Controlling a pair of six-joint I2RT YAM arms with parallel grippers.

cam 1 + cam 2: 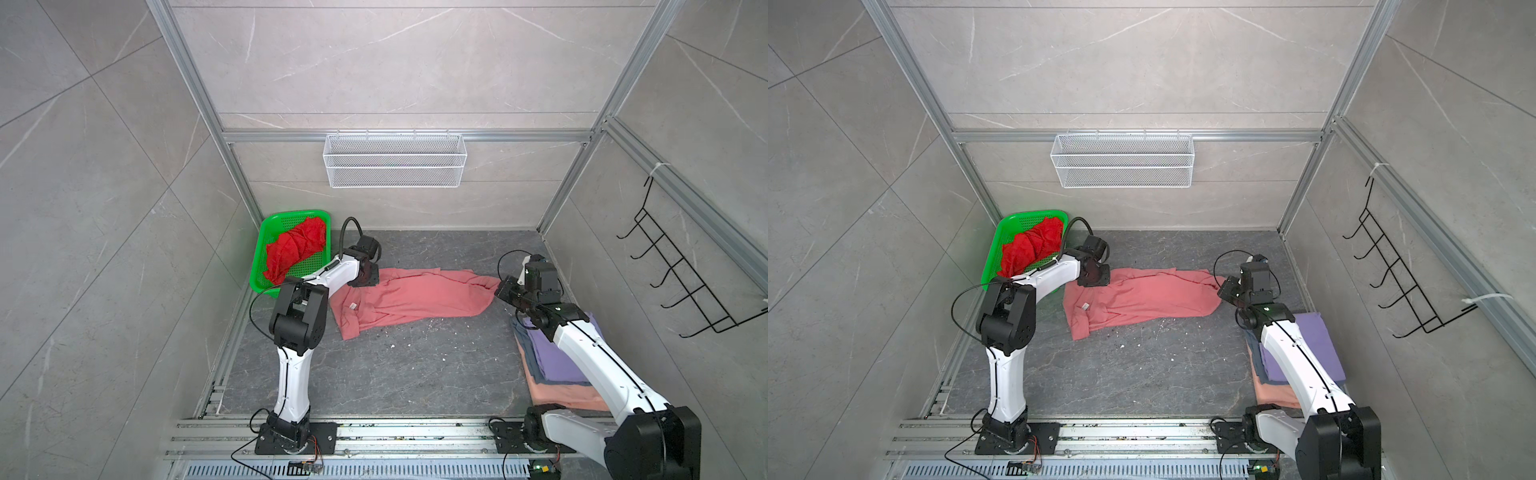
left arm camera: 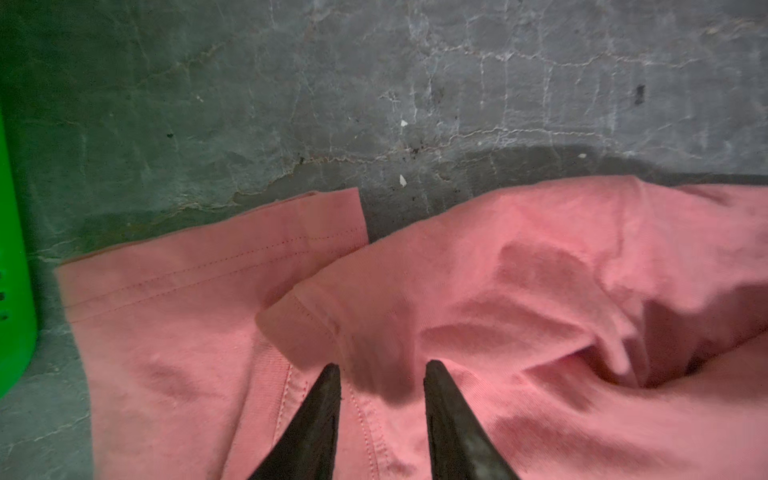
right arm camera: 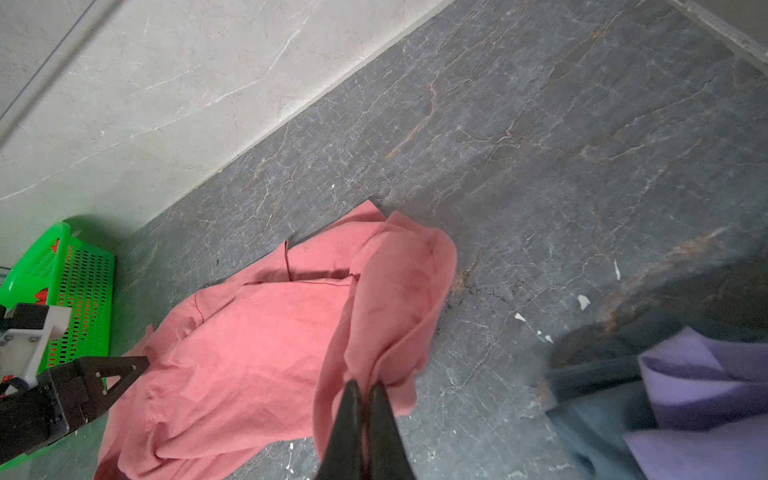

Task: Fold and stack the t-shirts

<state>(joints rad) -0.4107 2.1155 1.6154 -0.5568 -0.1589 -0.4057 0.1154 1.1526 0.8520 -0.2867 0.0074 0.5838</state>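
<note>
Right pincer (image 3: 365,384) clamps the salmon tee (image 1: 415,297); left pincer (image 2: 382,365) (prongs apart) sits over its opposite end.

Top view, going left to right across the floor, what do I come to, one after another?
Green perforated basket holding the red t-shirt → salmon-pink t-shirt spread on the floor → right gripper pinching that shirt's end → folded stack with the lavender t-shirt on top.
</note>
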